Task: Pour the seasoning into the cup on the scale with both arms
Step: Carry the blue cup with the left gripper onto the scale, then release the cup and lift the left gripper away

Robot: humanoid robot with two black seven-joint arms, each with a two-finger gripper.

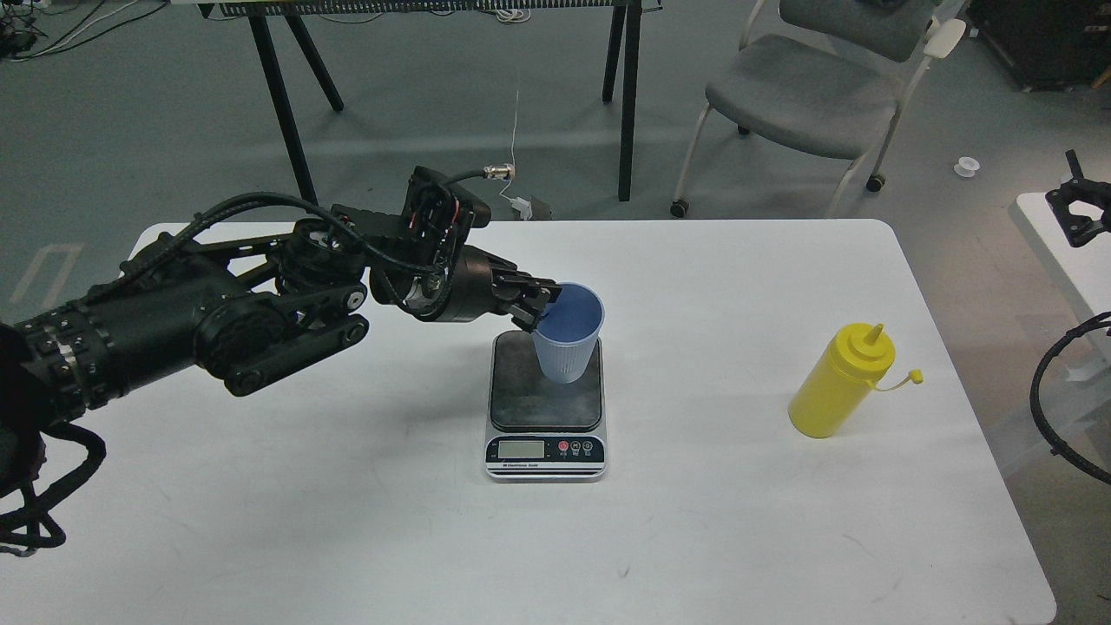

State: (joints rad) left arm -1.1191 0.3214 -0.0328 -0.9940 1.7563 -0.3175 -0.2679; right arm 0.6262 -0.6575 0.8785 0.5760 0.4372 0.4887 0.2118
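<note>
The left tool [540, 305] is pinching the cup [568, 343] by its left rim, the cup held just above the scale [545, 408]. The seasoning [840, 382] is waiting untouched, well right on the worktop [347, 521]; pouring remains.

Item count — one white table [347, 521], one scale [545, 408] at centre, one blue cup [568, 334] held just above it, one yellow seasoning bottle [840, 382] at 3 o'clock, one grey chair [803, 91] at 1 o'clock — one arm [217, 321] at 9 o'clock.
</note>
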